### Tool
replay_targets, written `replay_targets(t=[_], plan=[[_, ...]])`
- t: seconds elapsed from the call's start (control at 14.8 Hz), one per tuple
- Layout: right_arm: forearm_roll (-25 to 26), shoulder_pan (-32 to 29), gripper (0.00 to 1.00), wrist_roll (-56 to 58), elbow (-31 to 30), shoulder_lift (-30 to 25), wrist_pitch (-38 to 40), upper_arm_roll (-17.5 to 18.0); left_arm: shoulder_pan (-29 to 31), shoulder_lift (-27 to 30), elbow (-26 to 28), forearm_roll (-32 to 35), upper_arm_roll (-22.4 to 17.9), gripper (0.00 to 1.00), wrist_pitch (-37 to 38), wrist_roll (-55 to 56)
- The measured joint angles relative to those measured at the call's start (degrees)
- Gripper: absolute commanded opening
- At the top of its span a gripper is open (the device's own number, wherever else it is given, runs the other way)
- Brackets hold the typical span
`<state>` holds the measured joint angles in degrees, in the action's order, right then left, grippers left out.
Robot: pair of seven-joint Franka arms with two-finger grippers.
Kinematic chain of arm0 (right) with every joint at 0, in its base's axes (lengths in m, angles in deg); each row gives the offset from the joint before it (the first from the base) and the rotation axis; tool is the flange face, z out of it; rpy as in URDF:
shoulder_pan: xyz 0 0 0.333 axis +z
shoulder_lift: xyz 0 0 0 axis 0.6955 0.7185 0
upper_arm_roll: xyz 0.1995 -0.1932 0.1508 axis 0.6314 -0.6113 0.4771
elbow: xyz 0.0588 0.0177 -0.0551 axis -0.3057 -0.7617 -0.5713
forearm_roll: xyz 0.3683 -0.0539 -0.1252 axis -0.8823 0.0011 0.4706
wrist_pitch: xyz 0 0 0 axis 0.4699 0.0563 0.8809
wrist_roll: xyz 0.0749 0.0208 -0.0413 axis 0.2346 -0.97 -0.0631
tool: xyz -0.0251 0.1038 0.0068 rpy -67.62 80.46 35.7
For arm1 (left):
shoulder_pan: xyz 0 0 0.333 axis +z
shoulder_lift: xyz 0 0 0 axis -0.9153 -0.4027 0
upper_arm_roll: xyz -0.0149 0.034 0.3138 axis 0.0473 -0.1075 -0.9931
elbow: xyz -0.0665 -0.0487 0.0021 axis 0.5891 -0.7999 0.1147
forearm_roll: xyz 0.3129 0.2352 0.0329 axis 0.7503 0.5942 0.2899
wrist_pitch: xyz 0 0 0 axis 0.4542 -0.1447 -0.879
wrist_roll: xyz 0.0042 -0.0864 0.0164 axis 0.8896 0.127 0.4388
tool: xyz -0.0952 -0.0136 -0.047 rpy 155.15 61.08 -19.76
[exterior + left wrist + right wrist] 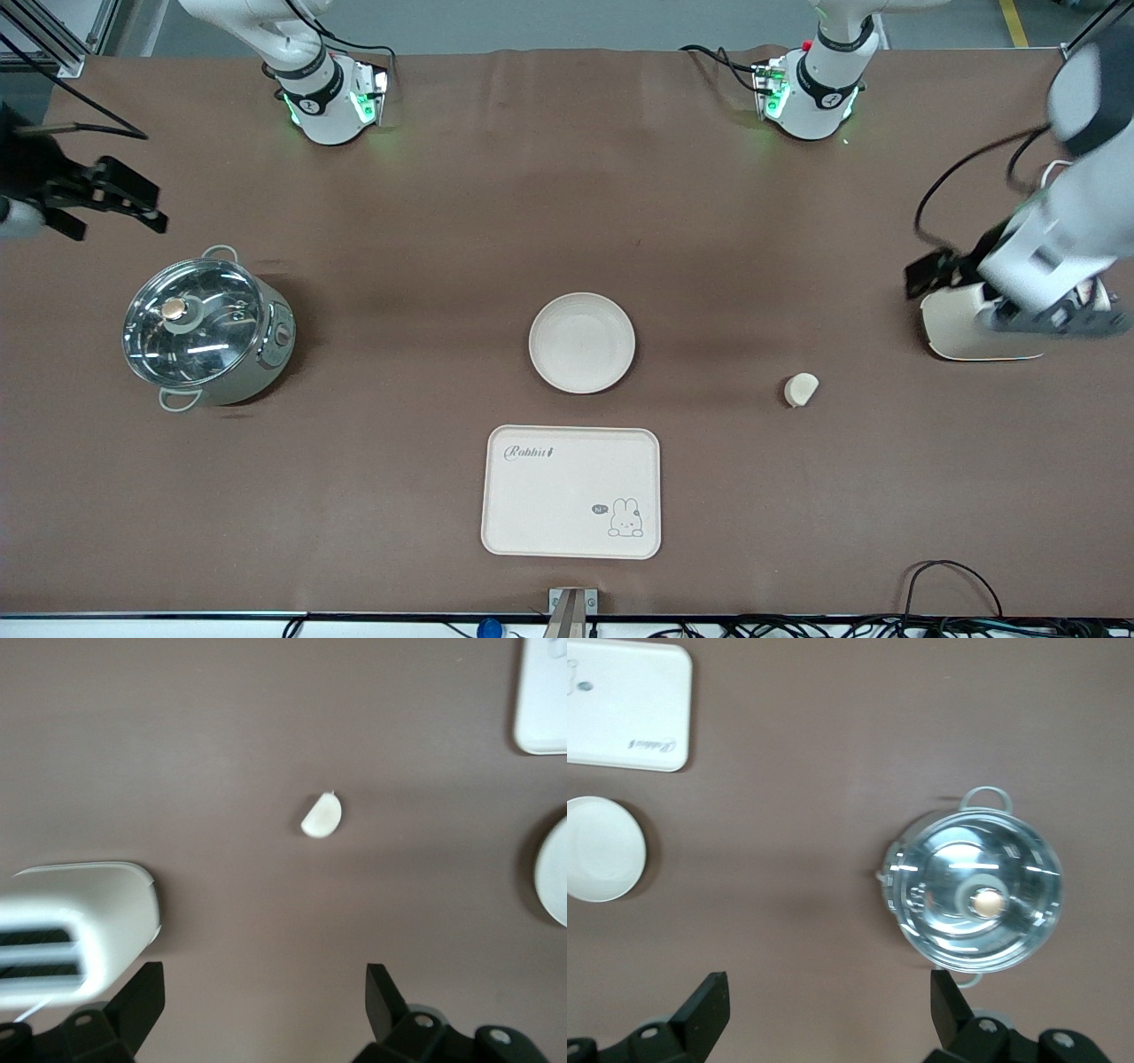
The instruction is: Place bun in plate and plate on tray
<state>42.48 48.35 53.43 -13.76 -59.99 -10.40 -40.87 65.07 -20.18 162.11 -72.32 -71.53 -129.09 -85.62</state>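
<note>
The bun (pixel 801 389) is a small pale lump that lies alone on the brown table, toward the left arm's end from the plate. It also shows in the left wrist view (pixel 321 816). The round cream plate (pixel 582 343) is empty at the table's middle. The Rabbit tray (pixel 571 492) lies empty, nearer to the front camera than the plate. My left gripper (pixel 1010 306) is open and empty, up over a white toaster, apart from the bun. In its own view (pixel 266 979) both jaws stand wide apart. My right gripper (pixel 106 211) is open and empty, up over the table's right-arm end, and its own view (pixel 828 988) shows it open.
A steel pot with a glass lid (pixel 208 332) stands toward the right arm's end and also shows in the right wrist view (pixel 974 904). A white toaster (pixel 961 341) stands toward the left arm's end, under the left hand. Cables lie along the table's front edge.
</note>
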Motion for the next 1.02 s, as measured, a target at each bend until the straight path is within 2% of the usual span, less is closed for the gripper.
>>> replay_targets(t=[0.2, 0.34, 0.47, 0.61, 0.68, 0.81, 0.88, 1.02], plan=[[-2.6, 0.4, 1.00, 0.0, -3.3, 4.3, -6.2, 0.0, -0.3, -13.2, 0.1, -0.1, 1.5, 1.00, -10.1, -3.6], [-5.6, 0.5, 1.00, 0.0, -7.9, 7.1, -13.4, 0.0, -0.4, -20.1, 0.1, -0.1, 2.9, 1.00, -14.9, -4.4], [-9.4, 0.9, 1.00, 0.1, -14.4, 8.8, -22.0, 0.0, -0.7, -25.1, 0.4, 0.0, 3.5, 1.00, -19.8, -4.7], [-11.6, 2.5, 1.00, 0.1, -19.1, 10.2, -28.3, 0.0, -0.8, -27.7, 2.0, 0.0, 3.5, 0.96, -25.0, -5.6], [-12.8, 3.9, 1.00, 0.1, -20.3, 11.1, -30.3, 0.1, -0.8, -28.0, 3.5, 0.0, 3.5, 0.86, -27.6, -5.8], [-16.8, 6.7, 1.00, 0.0, -21.9, 13.2, -34.0, 0.1, -0.8, -28.0, 5.7, 0.0, 3.5, 0.52, -30.5, -6.0], [-18.2, 7.9, 1.00, 0.0, -22.9, 14.0, -36.2, 0.1, -0.7, -28.0, 6.0, 0.0, 3.5, 0.39, -30.8, -6.2], [-20.9, 11.0, 1.00, 0.0, -26.3, 15.2, -42.6, 0.2, -0.5, -27.8, 6.1, 0.0, 3.5, 0.22, -30.9, -6.3]])
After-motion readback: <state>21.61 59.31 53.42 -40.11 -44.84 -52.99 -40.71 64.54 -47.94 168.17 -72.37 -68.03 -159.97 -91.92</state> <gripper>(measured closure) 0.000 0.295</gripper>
